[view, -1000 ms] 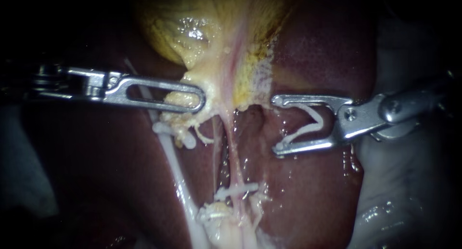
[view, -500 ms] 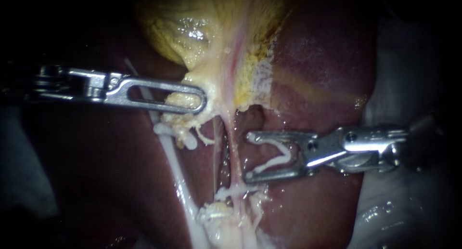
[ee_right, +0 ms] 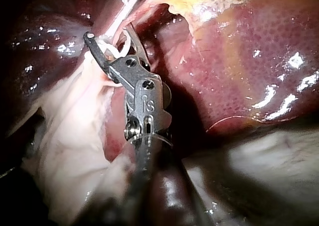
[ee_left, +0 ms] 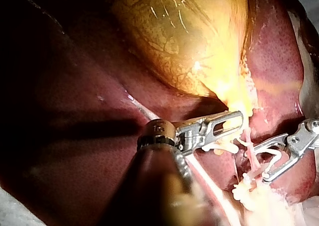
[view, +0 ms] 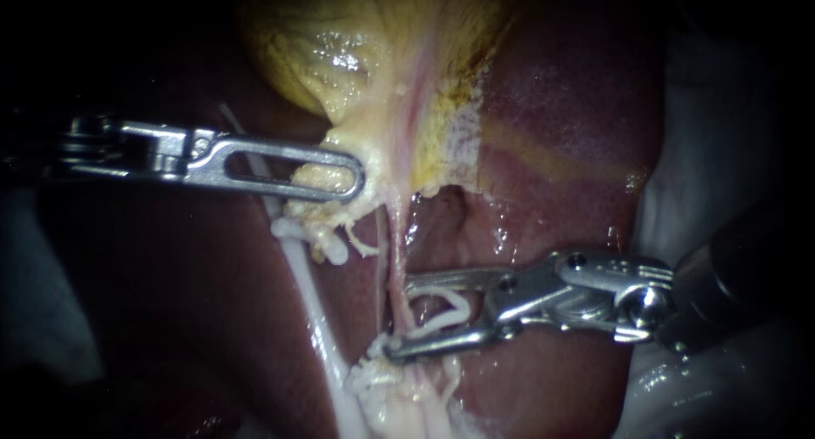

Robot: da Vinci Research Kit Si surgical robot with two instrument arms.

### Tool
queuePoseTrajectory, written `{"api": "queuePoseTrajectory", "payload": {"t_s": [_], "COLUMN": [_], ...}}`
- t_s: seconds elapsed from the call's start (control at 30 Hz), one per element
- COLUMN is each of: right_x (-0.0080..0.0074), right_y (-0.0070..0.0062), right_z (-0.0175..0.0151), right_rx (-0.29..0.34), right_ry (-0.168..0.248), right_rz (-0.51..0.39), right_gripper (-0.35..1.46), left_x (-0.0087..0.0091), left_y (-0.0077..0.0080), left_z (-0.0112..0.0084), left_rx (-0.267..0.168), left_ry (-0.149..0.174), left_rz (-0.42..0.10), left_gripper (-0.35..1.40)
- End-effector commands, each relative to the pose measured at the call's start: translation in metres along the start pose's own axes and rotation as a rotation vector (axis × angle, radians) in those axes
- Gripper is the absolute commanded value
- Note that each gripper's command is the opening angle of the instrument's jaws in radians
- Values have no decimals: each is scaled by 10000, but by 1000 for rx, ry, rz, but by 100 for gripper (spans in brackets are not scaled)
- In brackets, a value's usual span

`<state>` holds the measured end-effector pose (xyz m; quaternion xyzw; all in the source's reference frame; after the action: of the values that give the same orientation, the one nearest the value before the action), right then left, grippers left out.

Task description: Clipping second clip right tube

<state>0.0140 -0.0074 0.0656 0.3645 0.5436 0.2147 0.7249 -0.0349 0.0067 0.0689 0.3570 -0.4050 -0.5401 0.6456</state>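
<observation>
Right tube point(view: 396, 273) inside right instrument's point(view: 399, 317) open clip point(view: 456, 303); left instrument point(view: 348, 176) grips gallbladder point(view: 340, 40).

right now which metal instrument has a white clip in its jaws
The slender right instrument: its jaws hold a white V-shaped clip at the thin pink tube. The left instrument grips only yellowish gallbladder tissue.

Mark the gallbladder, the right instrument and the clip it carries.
gallbladder point(view: 340, 40), endoscope view, on its glistening yellow wall.
right instrument point(view: 399, 316), endoscope view, midway between its jaw tips.
clip point(view: 463, 306), endoscope view, on its white bend between the jaws.
</observation>
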Motion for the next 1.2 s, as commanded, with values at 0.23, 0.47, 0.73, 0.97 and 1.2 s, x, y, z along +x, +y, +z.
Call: {"api": "queuePoseTrajectory", "payload": {"t_s": [0.23,0.47,0.73,0.97,1.2], "right_x": [-9,-9,-10,-11,-13], "right_y": [-2,-2,-2,-1,-4], "right_z": [11,11,5,0,-2], "right_rx": [-1,4,8,11,13], "right_ry": [-4,1,0,-1,-2], "right_rz": [28,57,104,116,114], "right_gripper": [42,36,-19,-35,-35], "left_x": [0,0,0,0,0], "left_y": [0,0,0,0,0], "left_z": [0,0,0,0,0], "left_rx": [0,0,0,0,0], "left_ry": [0,0,0,0,0], "left_rz": [0,0,0,0,0], "left_gripper": [-35,-35,-35,-35,-35]}}
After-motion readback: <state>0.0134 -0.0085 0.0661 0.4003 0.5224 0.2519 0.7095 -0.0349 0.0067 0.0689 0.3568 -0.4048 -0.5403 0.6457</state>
